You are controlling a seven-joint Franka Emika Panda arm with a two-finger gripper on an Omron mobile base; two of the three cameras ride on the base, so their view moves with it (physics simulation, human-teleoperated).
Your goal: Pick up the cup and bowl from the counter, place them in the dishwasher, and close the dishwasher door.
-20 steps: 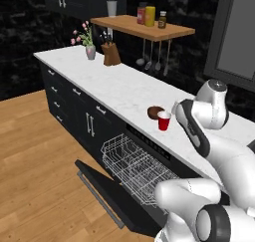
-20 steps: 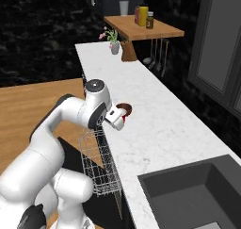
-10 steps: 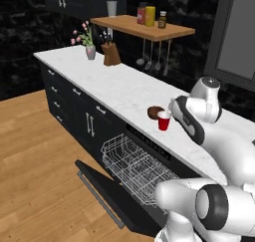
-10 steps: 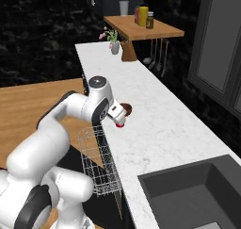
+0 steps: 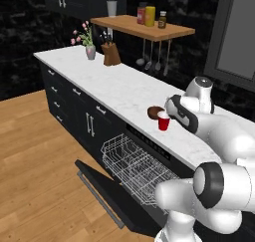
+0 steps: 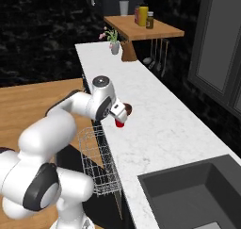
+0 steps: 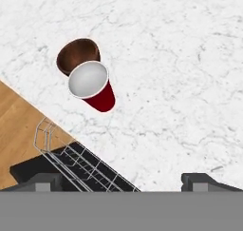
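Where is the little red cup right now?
The cup stands on the counter near its front edge, right beside the brown bowl, above the pulled-out dishwasher rack.

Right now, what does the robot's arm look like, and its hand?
The arm is made of fat, rounded, glossy white segments, linked by dark grey joint rings and capped with a round grey disc. No cables or markings are visible. The hand ends in two small, dark, blocky fingertips.

The cup (image 7: 91,85) stands on the counter (image 7: 180,73), just beside the bowl (image 7: 76,53), near the front edge. Below it, the dishwasher door (image 5: 99,193) lies open with the rack (image 5: 137,166) out.
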